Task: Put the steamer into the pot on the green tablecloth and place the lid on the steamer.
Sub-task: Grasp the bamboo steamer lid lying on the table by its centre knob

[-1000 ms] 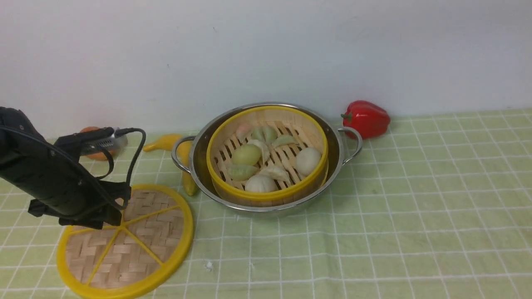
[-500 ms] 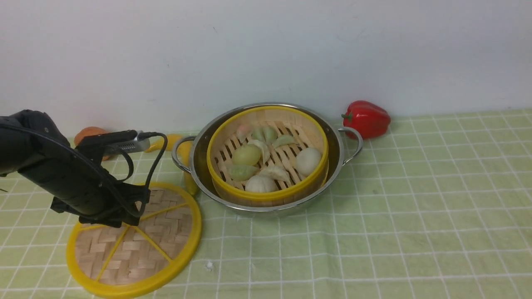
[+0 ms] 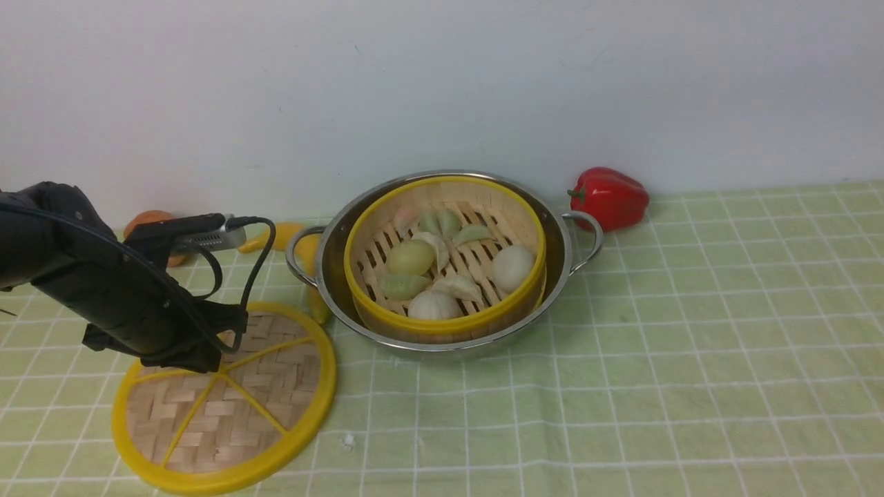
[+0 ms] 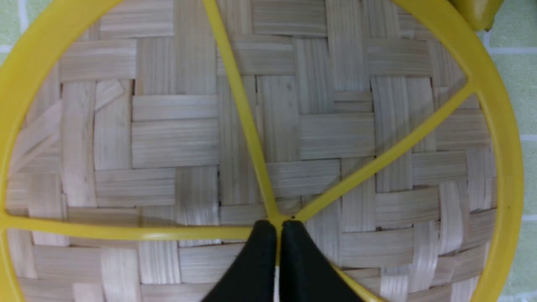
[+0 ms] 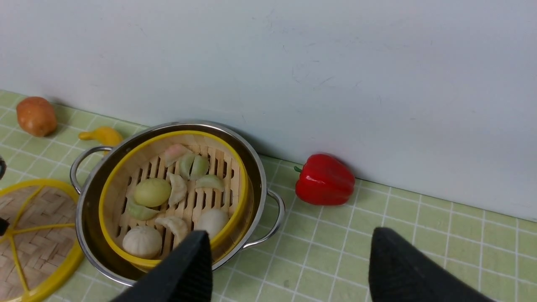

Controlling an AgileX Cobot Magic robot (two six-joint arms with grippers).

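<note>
The steamer (image 3: 514,215) sits inside the pot (image 3: 561,255) on the green tablecloth (image 3: 690,345), with several dumplings and buns on its slatted floor. The lid (image 3: 235,414) is left of the pot, its near edge on the cloth. My left gripper (image 3: 207,362) is shut on the lid's yellow spoke at the hub; in the left wrist view the black fingers (image 4: 278,226) pinch it and the lid (image 4: 168,138) fills the frame. My right gripper (image 5: 289,239) is open and empty, above the cloth near the pot (image 5: 259,180) and steamer (image 5: 105,201). It does not show in the front view.
A red bell pepper (image 3: 609,197) lies by the wall right of the pot. A brown potato (image 3: 148,221) and a yellow squash-like toy (image 3: 283,235) lie by the wall left of the pot. The wall stands close behind the pot.
My left gripper has moved right toward the pot and closed on the lid, and the lid has shifted right with it. The last half second shows little motion.
</note>
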